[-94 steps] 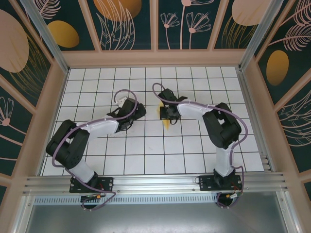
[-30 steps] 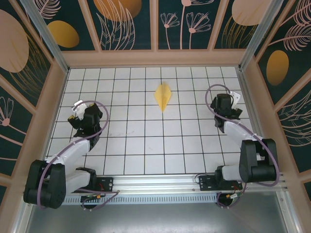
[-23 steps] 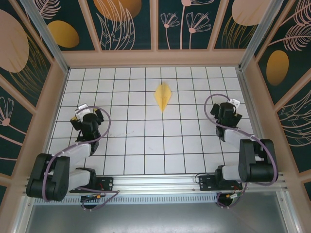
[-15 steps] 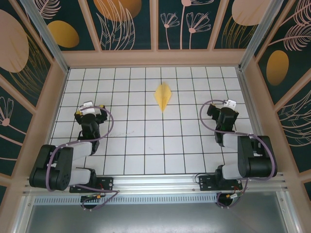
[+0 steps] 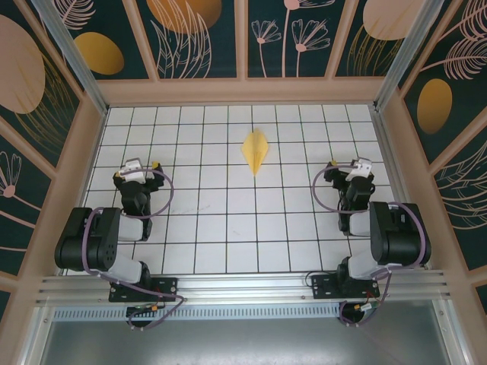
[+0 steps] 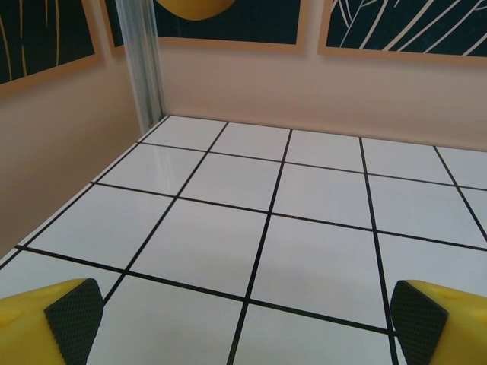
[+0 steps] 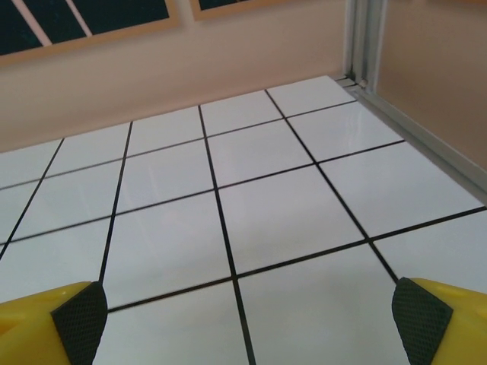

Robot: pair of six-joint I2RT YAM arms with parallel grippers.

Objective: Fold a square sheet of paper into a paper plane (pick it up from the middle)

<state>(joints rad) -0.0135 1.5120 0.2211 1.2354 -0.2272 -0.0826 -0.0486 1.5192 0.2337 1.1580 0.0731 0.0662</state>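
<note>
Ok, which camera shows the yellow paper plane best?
The top external view: the paper plane lies whole on the white grid table, far from both arms, with nothing covering it. Both wrist views face other tiles and the walls instead.

Open tiled table around paper plane, walls hemming three sides

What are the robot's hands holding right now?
Nothing. The left hand and the right hand are both open and empty. The paper plane lies alone on the table, away from both.
</note>
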